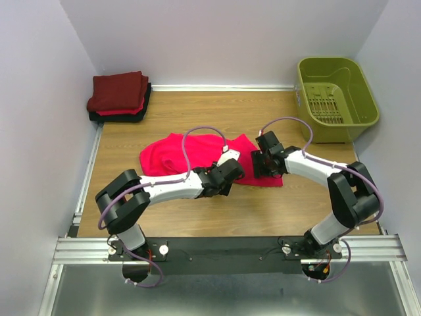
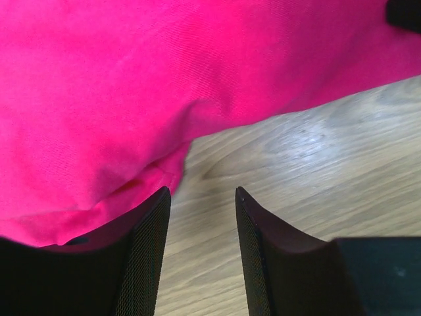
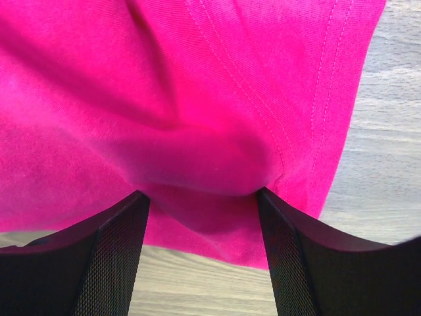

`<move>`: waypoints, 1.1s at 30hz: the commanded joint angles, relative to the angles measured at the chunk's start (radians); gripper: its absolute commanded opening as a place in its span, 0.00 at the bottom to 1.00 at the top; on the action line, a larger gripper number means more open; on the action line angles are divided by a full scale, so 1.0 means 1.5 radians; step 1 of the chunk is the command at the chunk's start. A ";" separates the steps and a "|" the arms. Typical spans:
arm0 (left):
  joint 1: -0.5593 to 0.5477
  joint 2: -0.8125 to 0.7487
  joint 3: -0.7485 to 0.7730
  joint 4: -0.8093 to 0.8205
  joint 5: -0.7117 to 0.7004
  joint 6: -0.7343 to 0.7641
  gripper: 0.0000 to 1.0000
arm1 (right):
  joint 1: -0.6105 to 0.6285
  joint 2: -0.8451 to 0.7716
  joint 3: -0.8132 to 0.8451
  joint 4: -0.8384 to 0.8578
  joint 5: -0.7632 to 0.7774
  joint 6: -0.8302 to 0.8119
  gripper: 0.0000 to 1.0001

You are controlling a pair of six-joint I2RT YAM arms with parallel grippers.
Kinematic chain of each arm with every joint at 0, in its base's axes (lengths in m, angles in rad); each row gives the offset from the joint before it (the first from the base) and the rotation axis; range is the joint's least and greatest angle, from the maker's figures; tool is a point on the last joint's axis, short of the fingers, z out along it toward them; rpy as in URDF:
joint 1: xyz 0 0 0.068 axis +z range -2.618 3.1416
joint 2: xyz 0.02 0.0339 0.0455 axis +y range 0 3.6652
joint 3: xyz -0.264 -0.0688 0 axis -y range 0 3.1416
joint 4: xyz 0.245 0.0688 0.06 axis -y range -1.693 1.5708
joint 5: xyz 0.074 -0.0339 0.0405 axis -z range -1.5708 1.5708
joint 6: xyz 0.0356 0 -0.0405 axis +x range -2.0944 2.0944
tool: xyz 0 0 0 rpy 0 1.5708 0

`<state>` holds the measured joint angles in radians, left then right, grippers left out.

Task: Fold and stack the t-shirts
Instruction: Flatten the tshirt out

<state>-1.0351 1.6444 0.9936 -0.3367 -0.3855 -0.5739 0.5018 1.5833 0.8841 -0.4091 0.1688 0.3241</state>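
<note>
A bright pink-red t-shirt [image 1: 187,153] lies crumpled in the middle of the wooden table [image 1: 276,210]. My left gripper [image 1: 230,171] is open at its near edge. In the left wrist view bare wood shows between the fingers [image 2: 148,250], and the left one touches the shirt's edge [image 2: 131,99]. My right gripper [image 1: 262,163] is open over the shirt's right end. In the right wrist view a fold of the pink cloth [image 3: 210,131] bulges between the wide-apart fingertips [image 3: 118,250]. A stack of folded t-shirts [image 1: 118,97], dark maroon over red and black, sits at the back left corner.
An olive-green plastic basket [image 1: 337,97] stands at the back right corner. White walls close in the table on the left, back and right. A metal rail [image 1: 223,249] with both arm bases runs along the near edge.
</note>
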 commanded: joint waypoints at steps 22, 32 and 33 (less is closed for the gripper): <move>0.005 0.087 -0.006 -0.032 -0.086 0.029 0.45 | -0.002 0.098 0.048 -0.015 0.040 0.014 0.60; 0.079 -0.041 -0.077 -0.064 -0.108 -0.026 0.00 | -0.087 0.067 0.075 -0.022 0.044 0.019 0.01; 0.087 -0.083 -0.078 -0.069 -0.111 -0.026 0.00 | -0.109 0.059 0.090 -0.027 0.039 0.020 0.01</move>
<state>-0.9504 1.6512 0.9024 -0.3660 -0.4942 -0.5686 0.4194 1.6913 0.9806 -0.3996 0.1932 0.3470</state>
